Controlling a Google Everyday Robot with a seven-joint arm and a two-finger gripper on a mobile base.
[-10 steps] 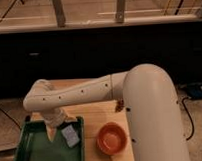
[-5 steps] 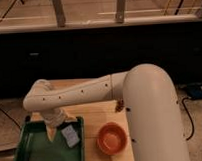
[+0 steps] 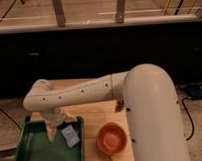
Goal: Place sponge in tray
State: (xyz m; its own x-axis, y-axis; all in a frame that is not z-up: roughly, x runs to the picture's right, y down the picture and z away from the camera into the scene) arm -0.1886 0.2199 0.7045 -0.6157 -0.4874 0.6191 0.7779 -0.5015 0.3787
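The dark green tray [image 3: 32, 156] sits at the front left of the wooden table. The pale blue-grey sponge [image 3: 71, 136] is over the tray's right part, near its right rim. My gripper [image 3: 60, 129] hangs from the white arm directly above the tray, open and empty. The sponge rests on the tray floor.
A round orange bowl [image 3: 112, 138] stands on the wooden table [image 3: 98, 112] just right of the tray. My large white arm [image 3: 150, 113] covers the table's right side. A dark cabinet wall runs behind the table. Cables lie on the floor at left and right.
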